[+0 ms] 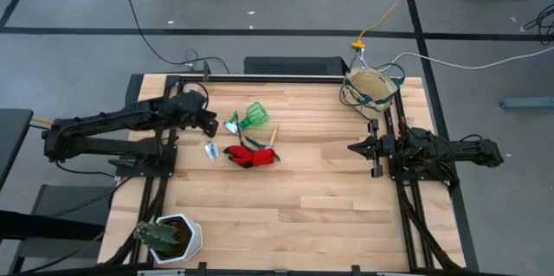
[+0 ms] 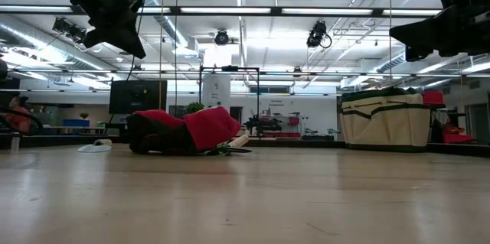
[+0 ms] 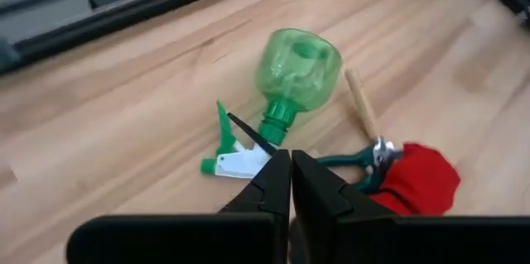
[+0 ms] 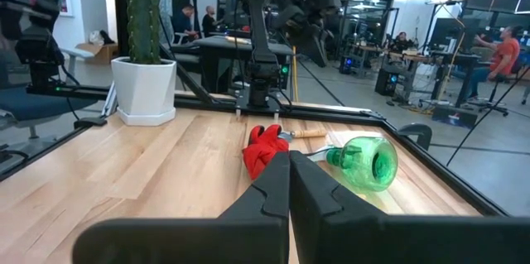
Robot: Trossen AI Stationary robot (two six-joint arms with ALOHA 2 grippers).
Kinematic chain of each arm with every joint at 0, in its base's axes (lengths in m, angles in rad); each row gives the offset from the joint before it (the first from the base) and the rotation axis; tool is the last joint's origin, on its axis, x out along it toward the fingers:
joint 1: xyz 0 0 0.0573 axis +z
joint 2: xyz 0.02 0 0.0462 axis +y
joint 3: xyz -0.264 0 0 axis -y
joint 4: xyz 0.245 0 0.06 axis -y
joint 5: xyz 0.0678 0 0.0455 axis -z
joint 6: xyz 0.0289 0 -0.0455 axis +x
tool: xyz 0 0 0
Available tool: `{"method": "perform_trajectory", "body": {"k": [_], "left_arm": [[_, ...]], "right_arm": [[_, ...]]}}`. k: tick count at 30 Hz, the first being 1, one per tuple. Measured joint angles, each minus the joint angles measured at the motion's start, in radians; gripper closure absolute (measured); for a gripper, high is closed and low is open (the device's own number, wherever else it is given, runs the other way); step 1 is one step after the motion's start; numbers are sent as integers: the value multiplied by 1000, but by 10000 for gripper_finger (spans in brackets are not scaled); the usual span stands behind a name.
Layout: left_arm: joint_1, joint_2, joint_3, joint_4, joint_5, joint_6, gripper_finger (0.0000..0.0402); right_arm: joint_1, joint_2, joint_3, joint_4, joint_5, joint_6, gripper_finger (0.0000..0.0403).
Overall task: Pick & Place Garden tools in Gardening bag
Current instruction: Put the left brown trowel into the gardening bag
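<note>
A translucent green spray bottle lies on its side on the table, its white and green spray head toward my left gripper. Beside it lie a wooden-handled tool, a red glove and a small metal trowel. My left gripper hangs shut above the table, tipped down toward the spray head, touching nothing. The beige gardening bag stands at the far right corner. My right gripper waits shut and level at the right side.
A white pot with a cactus stands at the near left corner. A tool with green handles lies partly under the glove. Bare wood stretches across the table's middle and near side.
</note>
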Motion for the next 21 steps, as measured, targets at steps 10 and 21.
{"method": "perform_trajectory", "body": {"k": [10, 21], "left_arm": [[77, 109, 0, -65, 135, -175, 284], [154, 251, 0, -185, 217, -211, 170]], "right_arm": [[0, 0, 0, 0, 0, 0, 399], [0, 0, 0, 0, 0, 0, 399]]}}
